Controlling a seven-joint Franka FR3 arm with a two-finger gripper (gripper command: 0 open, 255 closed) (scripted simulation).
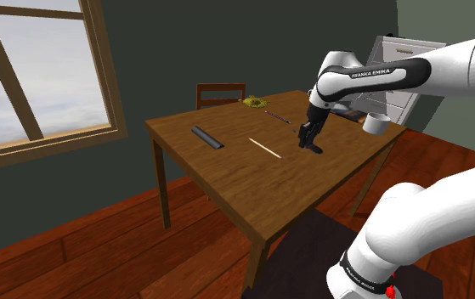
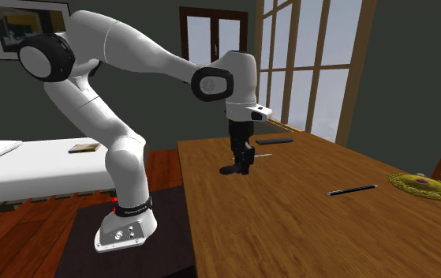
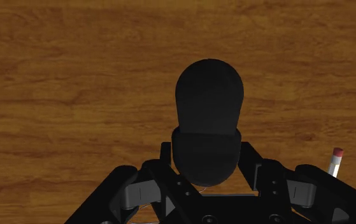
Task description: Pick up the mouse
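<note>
One black mouse [image 3: 208, 114] is clasped at its sides by the gripper [image 3: 206, 154], near the table's [image 3: 68, 89] stand-side edge. One pencil [image 3: 336, 163] and one pen [image 1: 278, 116] are seen on the table.

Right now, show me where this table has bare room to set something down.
The table's end nearest the shoulder camera, from the pencil and dark bar to the front corner, is bare. Crowded: the far end with pen and gold dish, and around the gripper at the mouse.
</note>
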